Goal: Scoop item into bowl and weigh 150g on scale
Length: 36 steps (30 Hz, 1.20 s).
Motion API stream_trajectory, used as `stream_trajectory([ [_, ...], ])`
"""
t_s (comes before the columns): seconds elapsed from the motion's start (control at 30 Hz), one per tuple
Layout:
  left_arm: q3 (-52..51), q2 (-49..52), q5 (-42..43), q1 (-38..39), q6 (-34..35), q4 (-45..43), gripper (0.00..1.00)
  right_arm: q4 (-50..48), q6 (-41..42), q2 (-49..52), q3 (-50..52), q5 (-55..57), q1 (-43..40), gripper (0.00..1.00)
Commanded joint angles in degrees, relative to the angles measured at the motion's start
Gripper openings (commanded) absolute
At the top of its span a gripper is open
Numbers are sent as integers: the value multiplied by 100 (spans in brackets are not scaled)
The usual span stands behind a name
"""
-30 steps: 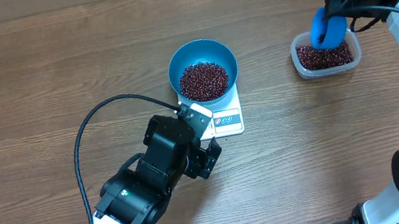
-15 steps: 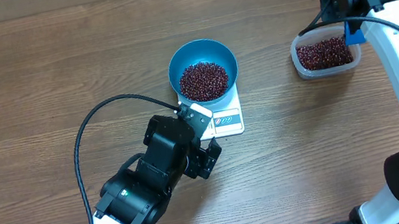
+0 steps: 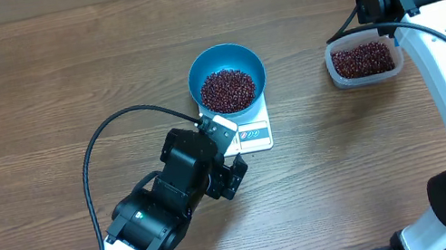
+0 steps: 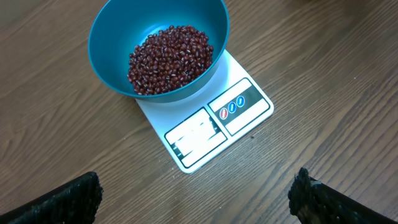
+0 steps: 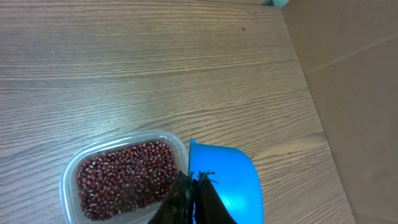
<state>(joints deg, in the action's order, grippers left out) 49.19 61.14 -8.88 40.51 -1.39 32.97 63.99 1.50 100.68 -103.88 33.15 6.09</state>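
Many beans (image 3: 227, 90) lie in the bowl (image 4: 112, 31) on the scale (image 3: 254, 133). My left claw (image 4: 193, 202) is spread near the scale's display edge, tips in view. My right claw (image 5: 189, 198), well apart from the scale, pinches the scoop (image 5: 227, 180) beside the tub (image 5: 71, 180); handle hidden.

A brown wood-grain table (image 3: 21, 78) is carrying two items directly on its surface. The flat white square scale (image 3: 254, 132) is lying near the middle of the table, with its display panel facing up. A clear rounded-rectangular plastic tub (image 3: 332, 69) is standing upright, well apart from the scale, to the right of it and slightly farther back. The tub is not touching the scale.
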Motion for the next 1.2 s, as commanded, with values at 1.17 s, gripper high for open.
stream_trajectory([
  [1.17, -31, 26, -70, -9, 74, -17, 100, -1377, -610, 501, -138, -4406, 1773, 4],
])
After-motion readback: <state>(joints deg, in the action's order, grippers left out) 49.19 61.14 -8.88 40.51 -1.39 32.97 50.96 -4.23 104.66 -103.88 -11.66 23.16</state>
